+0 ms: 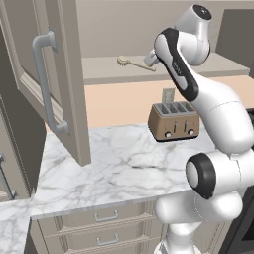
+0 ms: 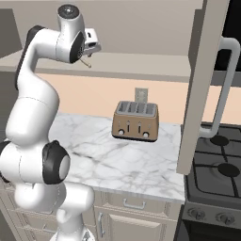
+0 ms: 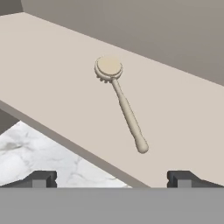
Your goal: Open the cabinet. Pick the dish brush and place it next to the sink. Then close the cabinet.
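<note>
The cabinet stands open, its left door [image 1: 59, 74] and right door [image 2: 202, 84] swung out toward me. On its bare shelf [image 1: 104, 69] lies the dish brush [image 3: 122, 103], round pale head pointing away and thin handle pointing back at the hand. It also lies on the shelf in the left base view [image 1: 130, 63]. My gripper [image 3: 111, 178] is open and hovers just short of the handle end, touching nothing. Its fingertips [image 3: 41, 178] stand wide apart. The hand [image 1: 150, 58] is raised to shelf height [image 2: 92, 47]. The sink is out of view.
A bronze toaster [image 1: 173, 121] [image 2: 136, 121] stands on the marble counter [image 1: 124, 168] below the shelf. A black stove [image 2: 216, 160] adjoins the counter's right end. Drawers [image 1: 106, 216] sit under the counter. The open doors jut out over both counter ends.
</note>
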You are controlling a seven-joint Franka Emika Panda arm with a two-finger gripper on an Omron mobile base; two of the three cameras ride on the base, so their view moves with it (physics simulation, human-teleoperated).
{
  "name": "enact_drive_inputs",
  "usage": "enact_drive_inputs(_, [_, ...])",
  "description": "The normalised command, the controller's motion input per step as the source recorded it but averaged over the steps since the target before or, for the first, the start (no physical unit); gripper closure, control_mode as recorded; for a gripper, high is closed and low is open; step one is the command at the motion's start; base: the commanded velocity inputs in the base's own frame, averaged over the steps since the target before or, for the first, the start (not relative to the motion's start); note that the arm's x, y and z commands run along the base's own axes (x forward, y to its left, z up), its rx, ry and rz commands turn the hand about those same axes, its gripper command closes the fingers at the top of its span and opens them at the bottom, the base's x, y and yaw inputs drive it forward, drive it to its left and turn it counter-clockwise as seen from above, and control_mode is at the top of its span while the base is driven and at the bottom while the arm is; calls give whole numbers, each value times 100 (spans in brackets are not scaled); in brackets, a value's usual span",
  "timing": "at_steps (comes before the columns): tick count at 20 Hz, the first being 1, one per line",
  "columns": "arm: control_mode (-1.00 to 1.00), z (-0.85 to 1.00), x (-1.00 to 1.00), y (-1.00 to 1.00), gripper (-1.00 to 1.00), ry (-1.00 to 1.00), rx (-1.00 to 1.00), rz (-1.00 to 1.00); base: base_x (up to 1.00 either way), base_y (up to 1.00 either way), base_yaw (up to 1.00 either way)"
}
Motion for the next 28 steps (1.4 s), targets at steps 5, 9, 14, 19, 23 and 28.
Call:
enact_drive_inputs(5, [-100,-11,21,8,-100,0,0,0,0,0,0])
enact_drive_inputs(9, [-100,-14,27,1,-100,0,0,0,0,0,0])
enact_drive_inputs(14, [-100,-17,29,0,-100,0,0,0,0,0,0])
enact_drive_inputs(19, [-100,-3,31,0,-100,0,0,0,0,0,0])
enact_drive_inputs(23, [-100,0,30,1,-100,0,0,0,0,0,0])
enact_drive_inputs(28, [-100,0,35,3,-100,0,0,0,0,0,0])
